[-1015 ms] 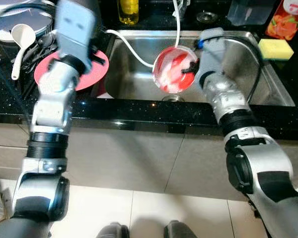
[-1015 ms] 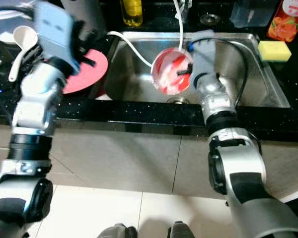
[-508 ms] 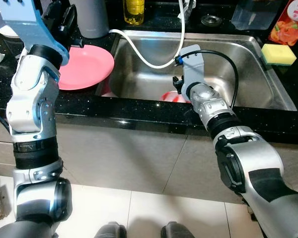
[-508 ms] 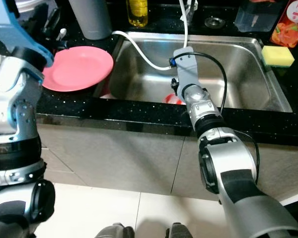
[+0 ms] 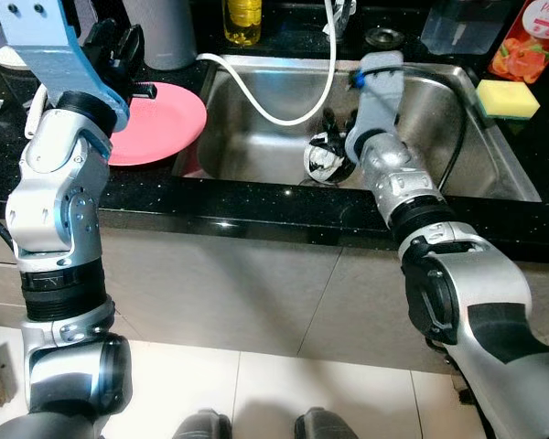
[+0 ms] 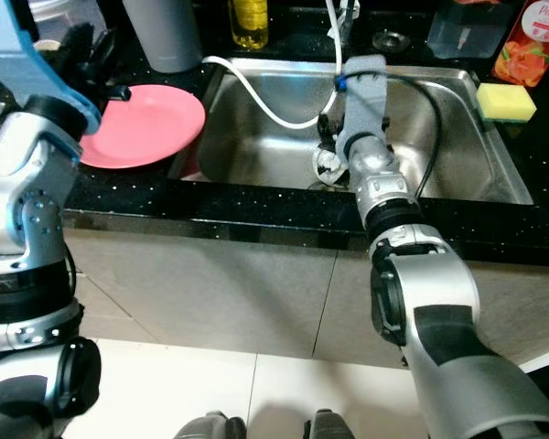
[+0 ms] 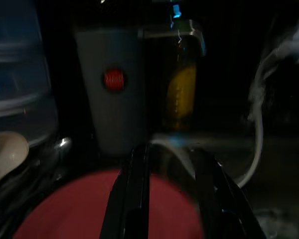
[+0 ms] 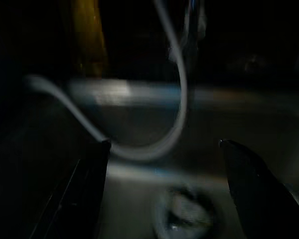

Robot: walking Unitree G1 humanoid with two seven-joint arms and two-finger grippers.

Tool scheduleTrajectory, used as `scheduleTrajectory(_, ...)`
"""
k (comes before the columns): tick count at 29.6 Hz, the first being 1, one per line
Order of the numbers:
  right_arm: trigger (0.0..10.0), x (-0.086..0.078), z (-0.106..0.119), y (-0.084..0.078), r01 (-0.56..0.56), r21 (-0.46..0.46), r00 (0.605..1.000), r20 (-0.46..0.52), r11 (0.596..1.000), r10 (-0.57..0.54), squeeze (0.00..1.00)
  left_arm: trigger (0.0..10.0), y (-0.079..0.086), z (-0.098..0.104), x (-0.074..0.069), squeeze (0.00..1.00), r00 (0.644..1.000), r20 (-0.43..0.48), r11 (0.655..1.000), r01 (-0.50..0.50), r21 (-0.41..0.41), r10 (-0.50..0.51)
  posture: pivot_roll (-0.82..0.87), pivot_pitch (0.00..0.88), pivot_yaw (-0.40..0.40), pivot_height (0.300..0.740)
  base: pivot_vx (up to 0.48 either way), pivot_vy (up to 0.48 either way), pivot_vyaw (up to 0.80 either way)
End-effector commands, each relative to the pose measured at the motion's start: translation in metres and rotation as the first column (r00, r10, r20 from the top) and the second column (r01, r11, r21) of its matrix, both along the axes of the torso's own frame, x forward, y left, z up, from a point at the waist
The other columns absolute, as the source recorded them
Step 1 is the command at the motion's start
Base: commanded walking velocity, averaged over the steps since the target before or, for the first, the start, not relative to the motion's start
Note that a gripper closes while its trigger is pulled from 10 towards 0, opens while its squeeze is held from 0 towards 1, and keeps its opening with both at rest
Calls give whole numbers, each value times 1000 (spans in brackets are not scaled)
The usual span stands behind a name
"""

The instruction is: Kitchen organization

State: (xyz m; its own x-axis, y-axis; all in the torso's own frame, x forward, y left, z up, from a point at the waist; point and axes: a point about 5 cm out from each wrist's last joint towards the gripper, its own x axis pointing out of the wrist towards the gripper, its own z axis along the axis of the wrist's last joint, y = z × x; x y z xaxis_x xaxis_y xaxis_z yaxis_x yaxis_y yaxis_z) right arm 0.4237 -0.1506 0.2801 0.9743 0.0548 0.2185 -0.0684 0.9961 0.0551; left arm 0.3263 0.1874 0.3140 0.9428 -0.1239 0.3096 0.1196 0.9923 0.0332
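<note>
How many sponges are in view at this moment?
1. The yellow sponge lies on the black counter at the sink's far right corner, beside the orange carton. Others could be hidden.

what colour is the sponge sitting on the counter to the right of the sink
Yellow. The rectangular foam sponge lies on the black speckled counter by the steel sink's right rim, clearest in the left eye view.

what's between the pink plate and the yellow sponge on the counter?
In the left eye view, the steel sink lies between round pink plate and yellow sponge, with the white hose and open right gripper inside.

Brushed steel sink (image 5: 494,155), glossy speckled black stone counter (image 5: 256,206).
</note>
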Motion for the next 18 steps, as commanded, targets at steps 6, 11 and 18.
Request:
scheduleTrajectory(6, 10000, -19, 19, -21, -21, 99, 981, 191, 995, 2, 0, 10000, 31, -23, -20, 0, 986, -131, 816, -12, 578, 107, 24, 153, 55, 740, 0, 0, 0)
scheduleTrajectory(11, 10000, -26, 20, -36, 21, 127, 975, 217, 992, -48, 0, 10000, 37, -32, -33, 0, 982, -162, 611, 70, 788, 97, 22, 153, 63, 740, 0, 0, 0)
scheduleTrajectory(18, 10000, -33, 18, -42, 37, 134, 973, 223, 990, -66, 0, 10000, 26, -42, -46, 0, 965, -262, 514, 216, 830, 17, 20, 150, 68, 740, 0, 0, 0)
